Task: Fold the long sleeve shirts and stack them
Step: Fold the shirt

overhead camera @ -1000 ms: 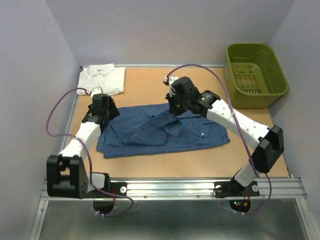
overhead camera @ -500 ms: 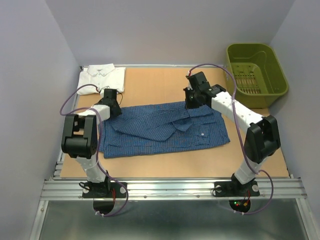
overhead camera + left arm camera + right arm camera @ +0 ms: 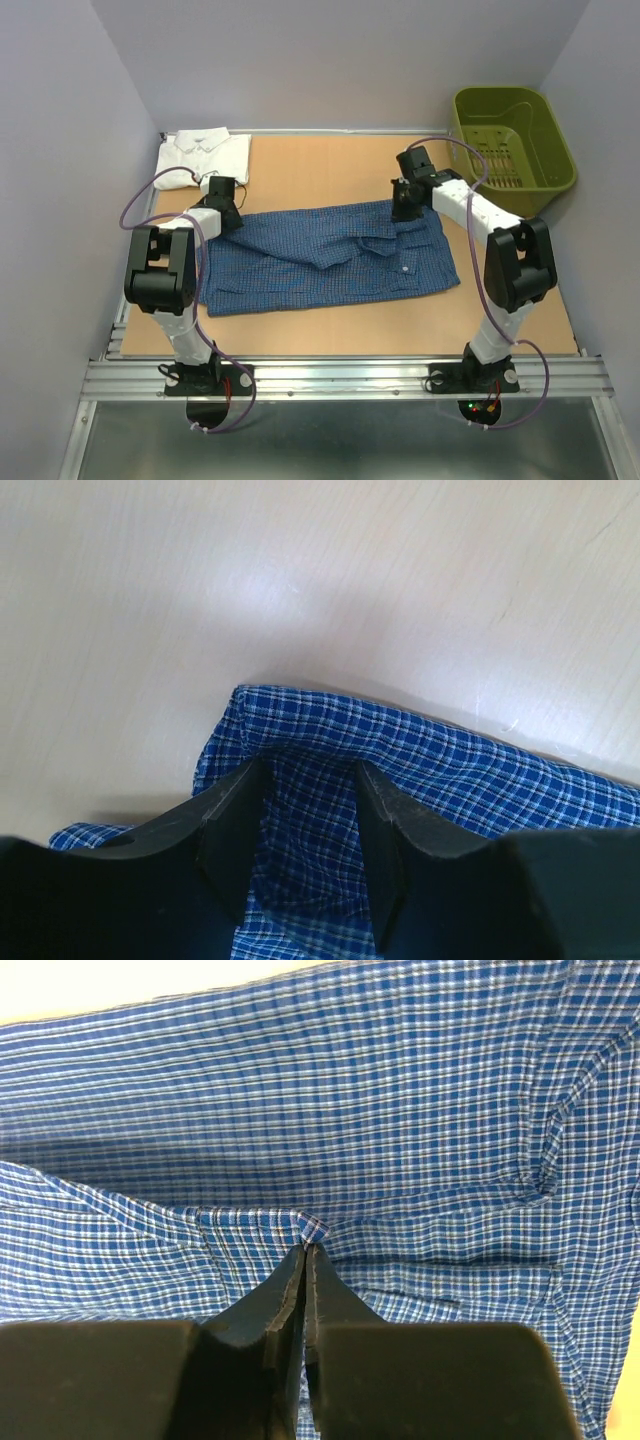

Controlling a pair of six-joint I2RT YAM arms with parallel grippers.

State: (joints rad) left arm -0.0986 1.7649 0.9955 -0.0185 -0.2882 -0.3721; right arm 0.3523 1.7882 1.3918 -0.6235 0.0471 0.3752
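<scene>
The dark blue checked shirt (image 3: pixel 330 265) lies spread across the middle of the table, a sleeve folded over its centre. My left gripper (image 3: pixel 228 215) is at its far left corner. In the left wrist view that gripper (image 3: pixel 308 770) is open, and wrinkled checked cloth (image 3: pixel 310 850) fills the gap between its fingers. My right gripper (image 3: pixel 403 212) is above the right part of the shirt. In the right wrist view it (image 3: pixel 305 1248) is shut, with a small peak of checked cloth (image 3: pixel 312 1227) pinched at its tips. The white shirt (image 3: pixel 205 155) lies folded at the far left corner.
An olive-green plastic basket (image 3: pixel 510 145) stands off the table's far right corner. Bare wooden table (image 3: pixel 300 170) runs between the white shirt and the basket. Purple walls close in on the left, far and right sides.
The right gripper has carried the shirt's cloth back and to the right, spreading the shirt flatter. The left arm has drawn in, its gripper now at the shirt's far left corner, jaws narrower.
</scene>
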